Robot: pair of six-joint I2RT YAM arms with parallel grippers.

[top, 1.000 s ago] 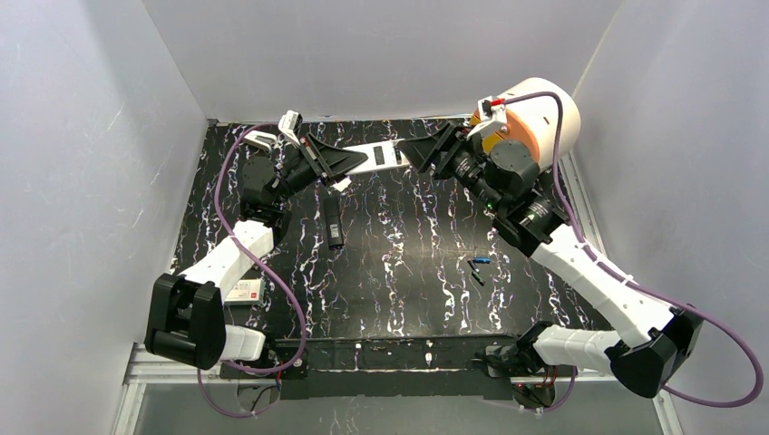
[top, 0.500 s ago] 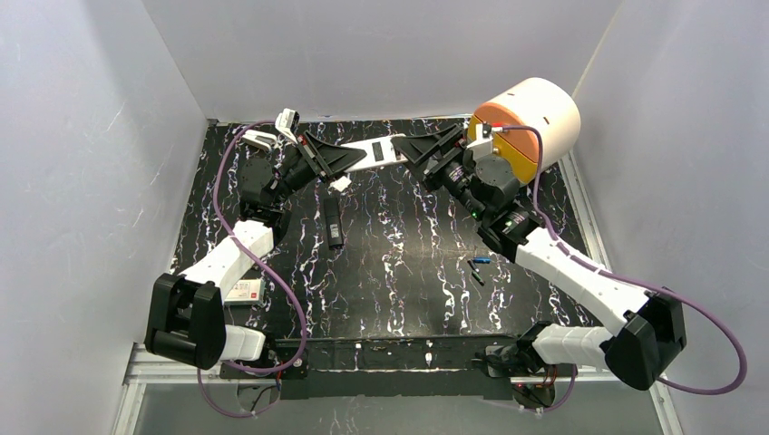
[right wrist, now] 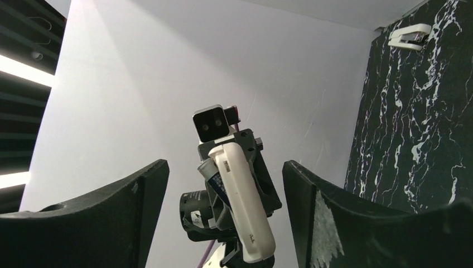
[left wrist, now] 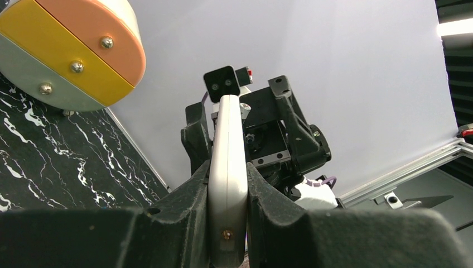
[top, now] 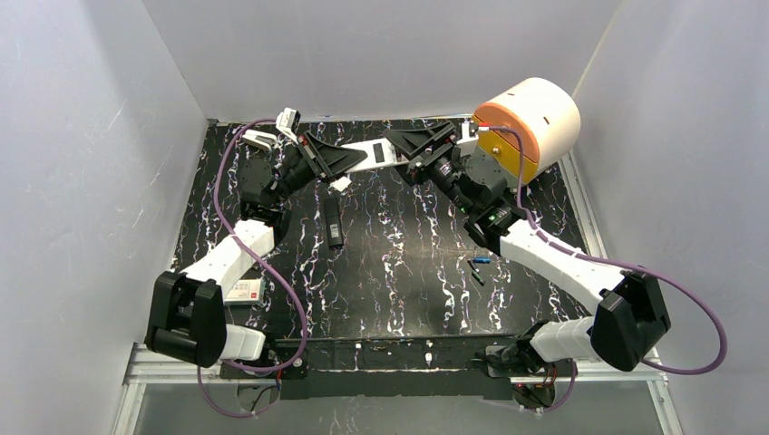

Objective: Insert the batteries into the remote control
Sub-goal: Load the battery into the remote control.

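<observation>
My left gripper (top: pixel 349 159) is shut on a white remote control (top: pixel 381 154) and holds it raised over the far part of the table; in the left wrist view its fingers (left wrist: pixel 262 195) clamp the remote (left wrist: pixel 227 139) edge-on. My right gripper (top: pixel 399 152) is open, its jaws either side of the remote's free end without touching. In the right wrist view the remote (right wrist: pixel 242 206) sits between the spread fingers (right wrist: pixel 312 195), with a blue and grey battery-like cylinder (right wrist: pixel 215 178) along its side. A blue battery (top: pixel 480 261) and a black battery (top: pixel 477 277) lie on the table at right of centre.
A black remote (top: pixel 334 222) lies on the black marbled table (top: pixel 399 299) left of centre, with a small white piece (top: pixel 342 183) beyond it. An orange and white cylinder (top: pixel 535 113) stands at the far right. A small card (top: pixel 245 290) lies by the left arm.
My right arm has swung left, away from the orange and white cylinder, bringing its open jaws round the remote's free end. The left gripper and the remote have not moved.
</observation>
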